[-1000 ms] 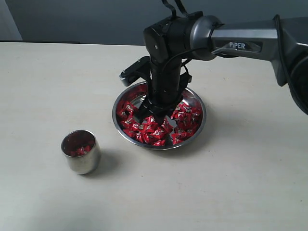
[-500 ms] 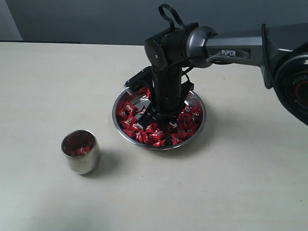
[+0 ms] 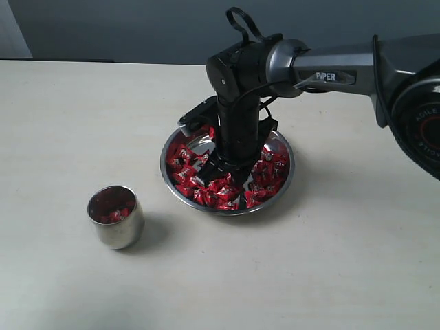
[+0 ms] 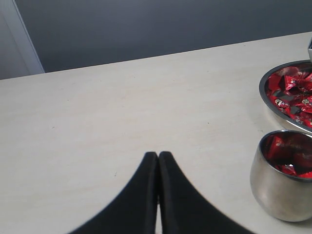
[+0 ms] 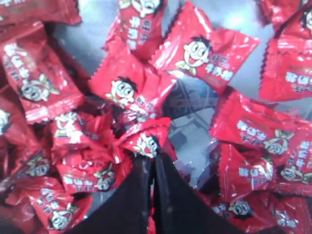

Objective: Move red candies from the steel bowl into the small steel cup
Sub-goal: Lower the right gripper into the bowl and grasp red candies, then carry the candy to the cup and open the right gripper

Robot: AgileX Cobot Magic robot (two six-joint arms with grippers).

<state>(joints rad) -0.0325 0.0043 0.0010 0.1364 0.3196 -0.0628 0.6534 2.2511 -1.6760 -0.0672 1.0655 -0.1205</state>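
where the right arm (image 3: 344, 65) reaches in from the right of the exterior view, i can read "piper" in white on its grey casing. the lettering on the round black joint at the frame's edge is too small for me to make out. each of the red candies (image 3: 265, 170) shows a cartoon boy's face and white characters i cannot read. the arm bends at the wrist and points straight down into the steel bowl (image 3: 163, 165), which sits on the table (image 3: 330, 261). the right gripper (image 5: 152, 162) has its fingers pressed together, tips touching one wrapper in the heap; i cannot tell whether that wrapper is nipped between them. the left gripper (image 4: 158, 156) is likewise pressed together, pinching nothing, well above the table. the small steel cup (image 3: 117, 223) stands upright, apart from the bowl on its near left, with a few candies inside.
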